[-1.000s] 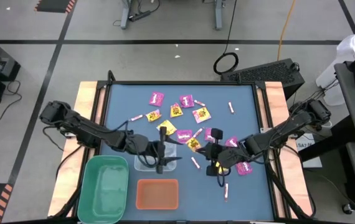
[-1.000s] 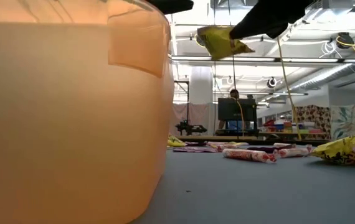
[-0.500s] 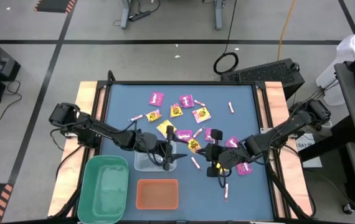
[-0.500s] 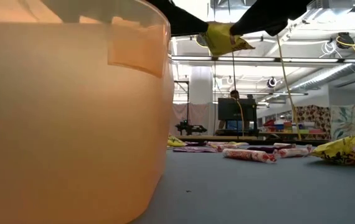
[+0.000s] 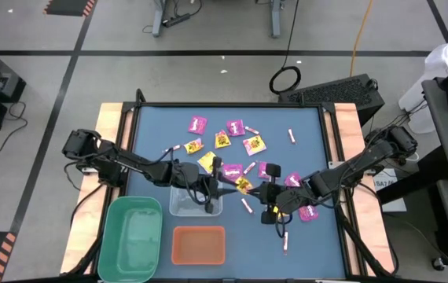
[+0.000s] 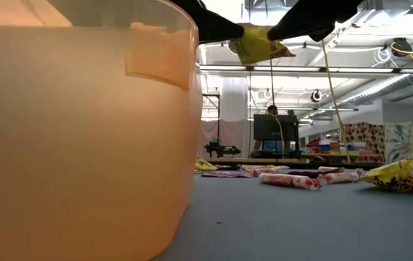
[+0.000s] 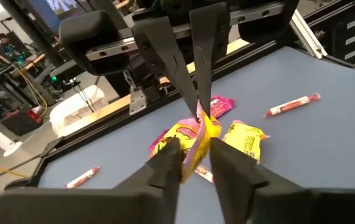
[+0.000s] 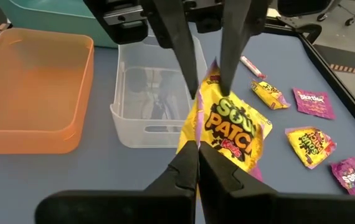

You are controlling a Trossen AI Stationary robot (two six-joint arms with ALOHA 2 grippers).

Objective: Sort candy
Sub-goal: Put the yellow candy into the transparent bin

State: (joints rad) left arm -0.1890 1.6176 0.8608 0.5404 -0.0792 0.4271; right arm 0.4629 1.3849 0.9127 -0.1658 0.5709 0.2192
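Table point(image 5: 310, 126): standing mid-floor, both arms reaching in from its left and right sides.
Bins: sitting along the near edge; the largest bin point(image 5: 134, 236) at the near left corner, the low bin point(image 5: 199, 244) just right of it, the small bin point(image 5: 195, 204) just behind that one.
Loose candy point(image 5: 236, 145): lying scattered over the far and middle table, behind and right of the bins.
Held packet point(image 8: 230, 134): hanging above the table just right of the small bin, between the two grippers.
Left gripper point(image 5: 222, 189): closing on the packet from the left.
Right gripper point(image 5: 265, 191): gripping it from the right.
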